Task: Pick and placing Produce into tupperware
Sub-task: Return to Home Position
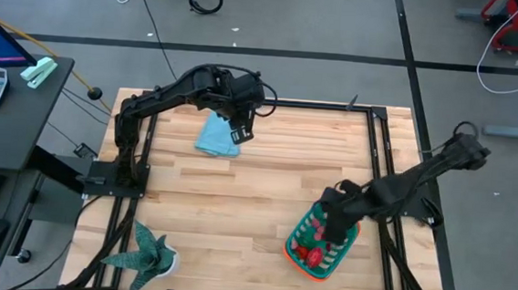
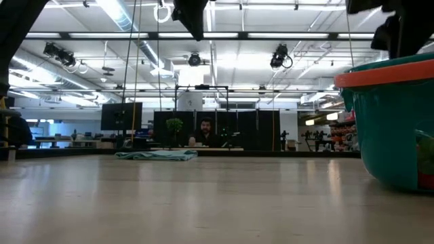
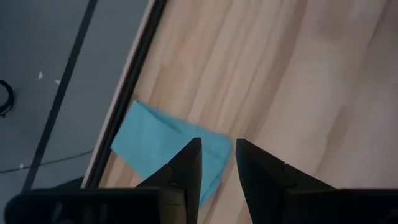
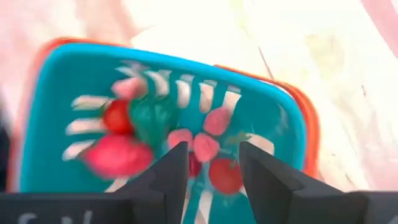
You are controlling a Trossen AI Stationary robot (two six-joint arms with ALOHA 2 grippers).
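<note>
One tupperware [image 4: 57, 93] on the right side of the table [image 1: 265, 191] holds about nine produce pieces [image 4: 117, 155], one of them green. Right gripper [image 4: 212, 149] hovers above it, narrowly parted and empty. Left gripper [image 3: 217, 146] is likewise parted and empty, over one blue cloth [image 3: 155, 140].

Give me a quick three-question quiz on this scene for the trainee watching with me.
1. True or false: produce lies inside the tupperware.
2. The left gripper hangs over: A) the plant, B) the light blue cloth, C) the tupperware.
3. Which gripper is above the tupperware, and does it hold anything?

Key: 1 true. 2 B. 3 the right gripper, open and holding nothing.
</note>
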